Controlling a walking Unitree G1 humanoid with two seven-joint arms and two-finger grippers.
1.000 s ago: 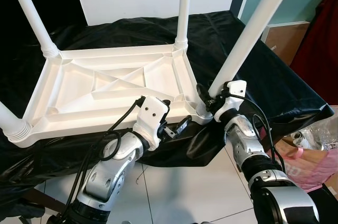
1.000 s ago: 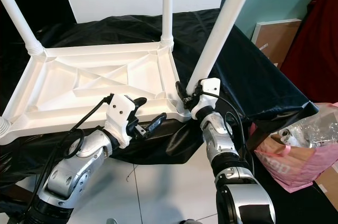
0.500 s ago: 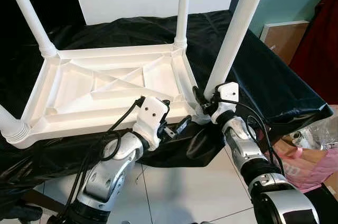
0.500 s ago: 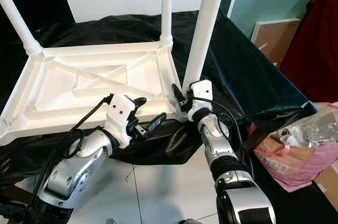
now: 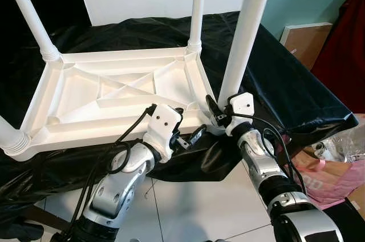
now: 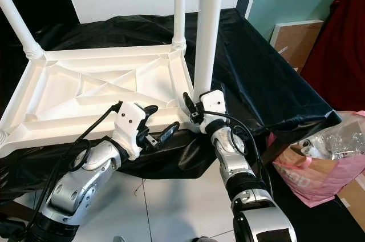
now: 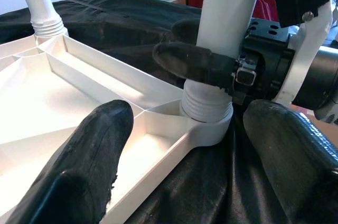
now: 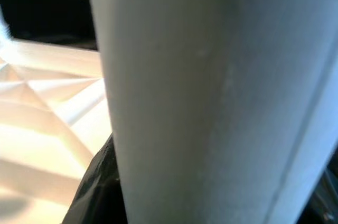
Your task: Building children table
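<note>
Left wrist view: our right gripper (image 7: 211, 57) pinches the near-right table leg (image 5: 246, 31) just above its threaded base, leg upright in the corner socket. Upturned white tabletop (image 5: 114, 96) lies on black cloth (image 5: 285, 82). Our left gripper (image 5: 191, 138) hovers spread at the near rim.

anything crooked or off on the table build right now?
Nothing stands out. The white tabletop lies upside down on the black cloth. The near-right leg stands about upright in its corner socket, right gripper shut on it. The left gripper, open, hovers beside that corner.
</note>
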